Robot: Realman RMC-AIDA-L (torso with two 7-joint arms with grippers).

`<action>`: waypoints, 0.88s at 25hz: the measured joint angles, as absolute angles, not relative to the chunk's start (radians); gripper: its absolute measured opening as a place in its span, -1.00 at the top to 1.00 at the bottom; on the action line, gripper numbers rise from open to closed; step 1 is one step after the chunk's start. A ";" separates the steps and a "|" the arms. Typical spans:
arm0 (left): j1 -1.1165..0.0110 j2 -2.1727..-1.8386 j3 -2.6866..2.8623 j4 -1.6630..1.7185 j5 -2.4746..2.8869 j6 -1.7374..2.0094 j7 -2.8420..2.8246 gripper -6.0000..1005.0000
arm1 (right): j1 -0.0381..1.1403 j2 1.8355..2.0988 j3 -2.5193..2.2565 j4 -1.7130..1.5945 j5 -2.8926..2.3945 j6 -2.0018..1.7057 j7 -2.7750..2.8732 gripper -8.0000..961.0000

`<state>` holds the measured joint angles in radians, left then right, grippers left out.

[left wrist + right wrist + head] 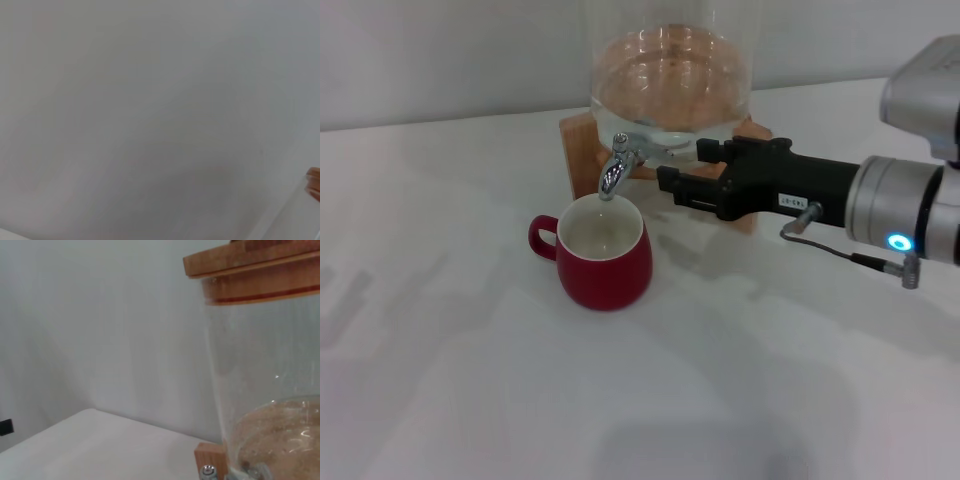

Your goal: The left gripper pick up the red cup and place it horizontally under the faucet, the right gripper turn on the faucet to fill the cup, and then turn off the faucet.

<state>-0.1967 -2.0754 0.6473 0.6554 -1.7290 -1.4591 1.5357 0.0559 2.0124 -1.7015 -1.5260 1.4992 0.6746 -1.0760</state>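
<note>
Sitting on the white table point(470, 400), far centre: glass jar point(670, 80) on its wooden stand point(578, 140), water in the bottom; wooden lid point(260, 265) shows in the right wrist view. Right gripper point(665, 185) reaches in from the right, tips just right of the faucet point(614, 172), open and empty. Red cup point(605, 255) stands upright just below the spout, handle to the left. Left gripper not visible in any view.
</note>
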 joint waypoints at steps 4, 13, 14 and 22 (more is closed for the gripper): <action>-0.196 -2.075 0.646 0.656 -1.729 -1.464 1.536 -0.30 | 0.069 2.013 -1.727 -1.524 1.498 0.653 -1.075 -0.38; -0.196 -2.075 0.646 0.657 -1.730 -1.465 1.539 -0.30 | 0.100 2.011 -1.780 -1.524 1.496 0.630 -1.071 -0.38; -0.196 -2.075 0.646 0.657 -1.729 -1.465 1.539 -0.30 | 0.102 2.010 -1.781 -1.526 1.495 0.630 -1.071 -0.38; -0.185 -2.075 0.646 0.675 -1.730 -1.464 1.538 -0.30 | 0.105 2.009 -1.800 -1.534 1.498 0.643 -1.076 -0.38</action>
